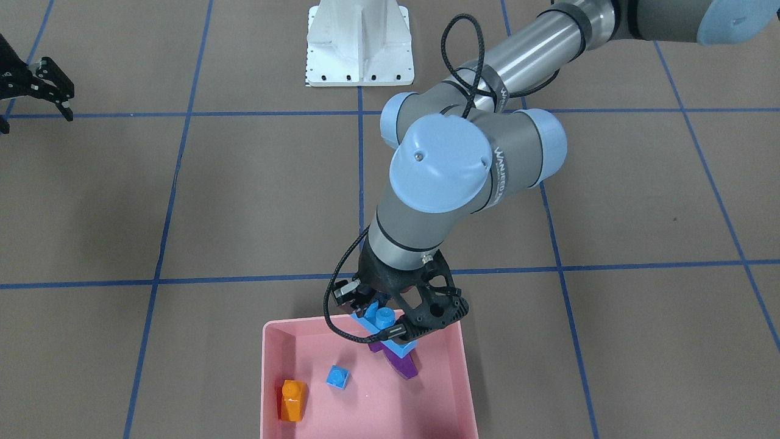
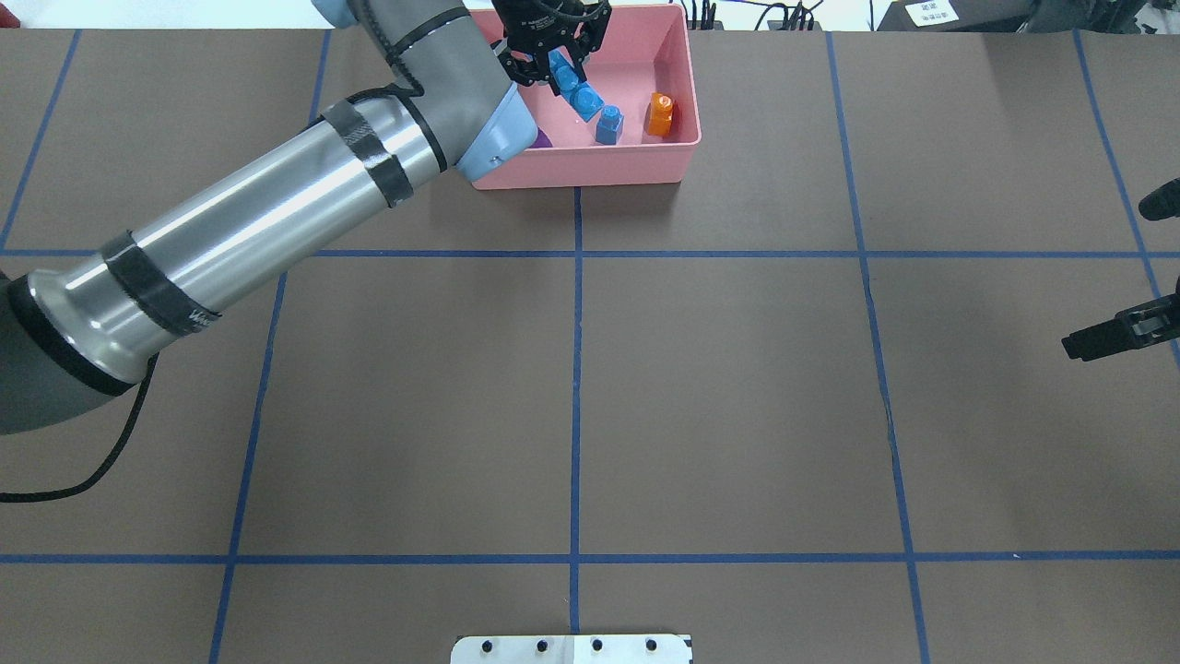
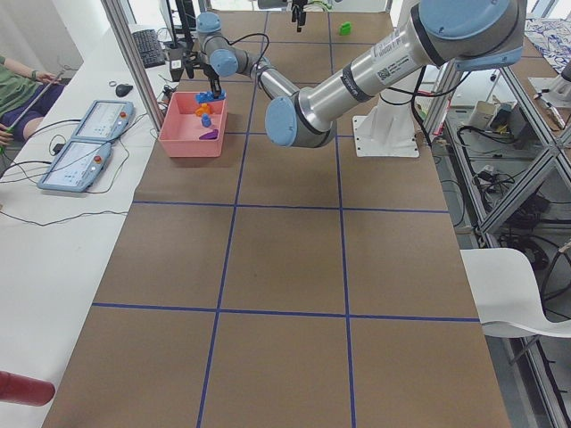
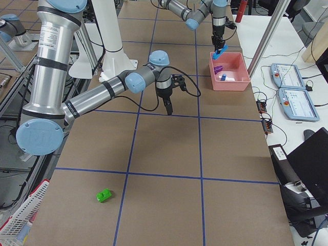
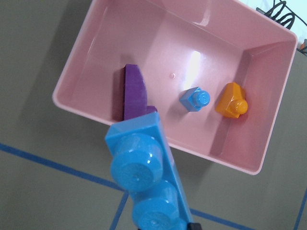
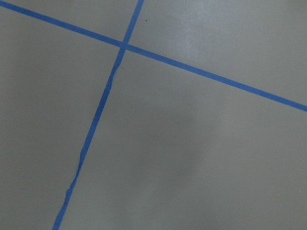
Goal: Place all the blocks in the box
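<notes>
Seen from across the tabletop (image 2: 737,415), the left gripper (image 1: 390,318) hangs over the robot-side rim of the pink box (image 1: 426,414), its fingers clamped on the long blue brick (image 1: 373,317), which is held clear of the box floor. The orange brick (image 1: 292,399), the small blue cube (image 1: 337,377) and the purple wedge (image 1: 405,364) already lie inside. The right gripper (image 1: 52,88) shows at that view's edge, its fingers apart. From overhead the box sits against the tabletop's far edge, about midway along it, with the carried brick tilted above its floor; the right gripper waits well off toward the right-hand edge. The side view from the robot's right adds the missing piece: a green brick (image 4: 104,195) lies on the bare tabletop near the right-hand end, well apart from the box. The left wrist camera looks past the gripped brick's studs straight down into the box. The right wrist camera shows only tabletop and blue tape lines. By this count three bricks are in, the fourth needs only its release, and the fifth — the green one — is not yet picked up.
</notes>
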{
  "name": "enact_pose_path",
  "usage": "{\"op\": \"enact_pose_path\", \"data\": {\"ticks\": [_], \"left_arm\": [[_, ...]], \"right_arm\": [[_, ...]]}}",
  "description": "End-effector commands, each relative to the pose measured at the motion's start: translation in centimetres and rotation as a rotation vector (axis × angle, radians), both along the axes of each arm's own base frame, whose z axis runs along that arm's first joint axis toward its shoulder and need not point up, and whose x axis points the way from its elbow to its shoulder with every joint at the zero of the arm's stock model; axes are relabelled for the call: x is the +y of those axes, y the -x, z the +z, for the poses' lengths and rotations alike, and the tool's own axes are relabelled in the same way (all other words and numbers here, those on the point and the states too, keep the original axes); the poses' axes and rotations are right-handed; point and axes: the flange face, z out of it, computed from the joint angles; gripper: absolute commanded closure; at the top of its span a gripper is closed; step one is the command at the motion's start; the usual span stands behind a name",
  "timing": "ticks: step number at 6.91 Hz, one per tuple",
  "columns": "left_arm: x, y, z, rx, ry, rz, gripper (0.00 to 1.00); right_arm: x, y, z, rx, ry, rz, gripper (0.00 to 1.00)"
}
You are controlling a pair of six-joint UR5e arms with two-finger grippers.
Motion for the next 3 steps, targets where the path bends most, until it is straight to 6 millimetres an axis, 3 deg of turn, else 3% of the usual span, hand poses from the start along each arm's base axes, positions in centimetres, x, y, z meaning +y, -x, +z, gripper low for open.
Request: {"op": "enact_pose_path", "data": {"ticks": [1,2,3], "left_arm": [[-3.5,-2.6,3.8,-0.053,-0.055,-0.015,1.0],[-3.8,-3.7,5.1,-0.052,-0.066,-0.015,1.0],[-3.3,-4.4,5.0,-0.051,-0.068,-0.005,1.0]], "right_arm": [[0.1,-0.5,0.2,-0.009,0.005,0.004,0.01],[0.4,-0.7,0.4,-0.012,0.012,0.003,0.01],[0.5,-0.8,0.3,-0.032,0.008,-0.003,0.01]]}}
